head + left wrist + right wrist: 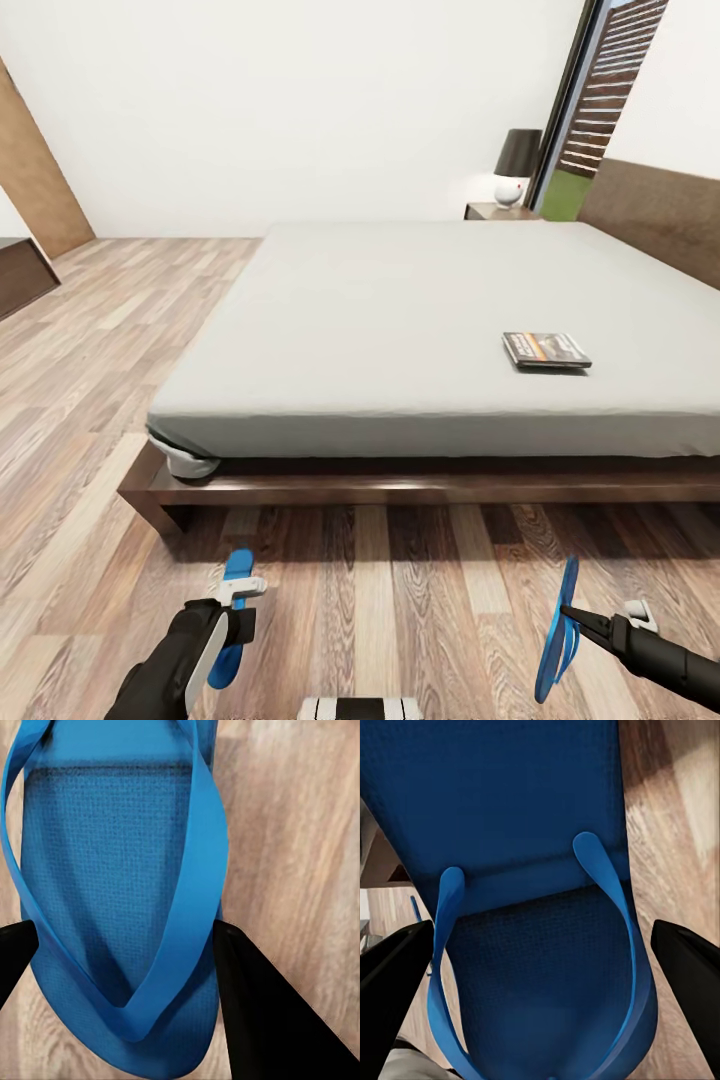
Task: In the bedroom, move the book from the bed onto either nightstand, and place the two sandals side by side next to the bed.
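- I have my left gripper (pixel 238 598) low over the wood-plank floor (pixel 90 380) in front of the bed (pixel 420 300); its fingers (pixel 262 1020) pinch one blue sandal (pixel 112 892) at the sides, strap (pixel 191 907) up.
- My right gripper (pixel 572 618) is clamped on the second sandal (pixel 560 630), which is tilted on edge above the floor, well apart from the first.
- In the right wrist view the dark fingers (pixel 690 975) flank that sandal's sole (pixel 510 810).
- The book (pixel 546 350) lies flat on the mattress near the bed's front edge, toward the headboard (pixel 650 205) side.
- A nightstand (pixel 497 211) stands beyond the bed's far corner, with a lamp (pixel 515 165) on it.
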Controlling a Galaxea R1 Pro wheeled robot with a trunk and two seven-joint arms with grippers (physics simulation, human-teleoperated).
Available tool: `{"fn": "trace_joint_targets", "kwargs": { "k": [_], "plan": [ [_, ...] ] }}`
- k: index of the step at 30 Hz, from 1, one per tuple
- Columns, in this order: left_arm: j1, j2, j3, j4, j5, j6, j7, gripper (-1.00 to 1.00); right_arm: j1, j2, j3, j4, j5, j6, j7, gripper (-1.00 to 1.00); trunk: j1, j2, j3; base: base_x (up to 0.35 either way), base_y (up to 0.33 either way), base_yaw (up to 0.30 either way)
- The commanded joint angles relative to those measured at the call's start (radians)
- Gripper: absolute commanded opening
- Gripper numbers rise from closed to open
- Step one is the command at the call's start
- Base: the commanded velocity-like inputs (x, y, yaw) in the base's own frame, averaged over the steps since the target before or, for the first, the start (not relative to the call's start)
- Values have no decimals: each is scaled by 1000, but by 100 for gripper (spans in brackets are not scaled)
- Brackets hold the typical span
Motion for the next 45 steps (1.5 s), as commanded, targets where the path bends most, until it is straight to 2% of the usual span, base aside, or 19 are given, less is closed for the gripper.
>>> {"fn": "trace_joint_targets", "kwargs": {
  "k": [1,30,45],
  "plan": [
    [0,-1,2,-2,3,5,5,-100,0,0,0,0,-6,8,0,-100,0,-1,-5,0,0,0],
    [0,-1,2,-5,3,3,4,-100,0,0,0,0,-6,8,0,-100,13,-7,-117,0,0,0],
    [0,1,2,-6,3,-4,3,-100,0,0,0,-1,-6,8,0,-100,13,-7,-117,62,59,0]
  ]
}}
